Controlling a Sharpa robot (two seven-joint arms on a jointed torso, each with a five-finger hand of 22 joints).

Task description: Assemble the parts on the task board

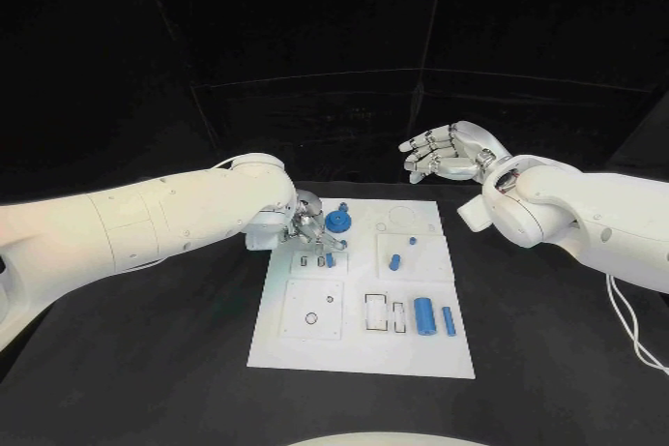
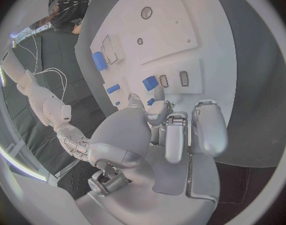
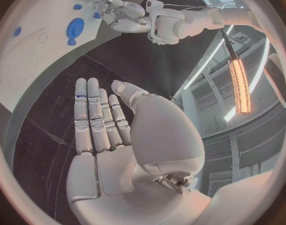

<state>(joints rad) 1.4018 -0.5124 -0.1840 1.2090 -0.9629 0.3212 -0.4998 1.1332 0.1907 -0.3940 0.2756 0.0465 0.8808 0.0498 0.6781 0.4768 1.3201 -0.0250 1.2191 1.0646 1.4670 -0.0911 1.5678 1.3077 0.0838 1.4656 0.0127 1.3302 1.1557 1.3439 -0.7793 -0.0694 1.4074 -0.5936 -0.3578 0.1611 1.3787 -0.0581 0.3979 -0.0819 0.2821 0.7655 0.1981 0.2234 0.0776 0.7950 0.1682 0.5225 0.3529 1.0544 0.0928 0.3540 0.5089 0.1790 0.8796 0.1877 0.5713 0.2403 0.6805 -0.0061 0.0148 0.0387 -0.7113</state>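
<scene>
Black tabletop point(image 1: 154, 369) spreads under a dark backdrop, with the white task board point(image 1: 363, 354) lying lengthwise at its middle. My left hand point(image 1: 309, 225) is down over the board's far left corner, fingers bent toward a small blue part point(image 1: 325, 260) standing in a slot just below them; from the left wrist view the fingers point(image 2: 178, 135) hang over that row of slots point(image 2: 173, 79), and I cannot tell whether they grip anything or only touch. A round blue gear-like part point(image 1: 339, 221) sits on the board right beside that hand, on its right. Further along the board, a small blue peg point(image 1: 394, 263) lies in the upper right panel, and a thick blue cylinder point(image 1: 423, 317) and a thinner one point(image 1: 449, 320) lie side by side near the lower right, next to empty rectangular outlines point(image 1: 378, 312). A small dark ring point(image 1: 311, 317) marks the lower left panel. My right hand point(image 1: 444, 149) is raised well off the board beyond its far right corner, holding nothing, fingers loosely curved and apart; the right wrist view shows them point(image 3: 93, 117) extended side by side, palm bare.
</scene>
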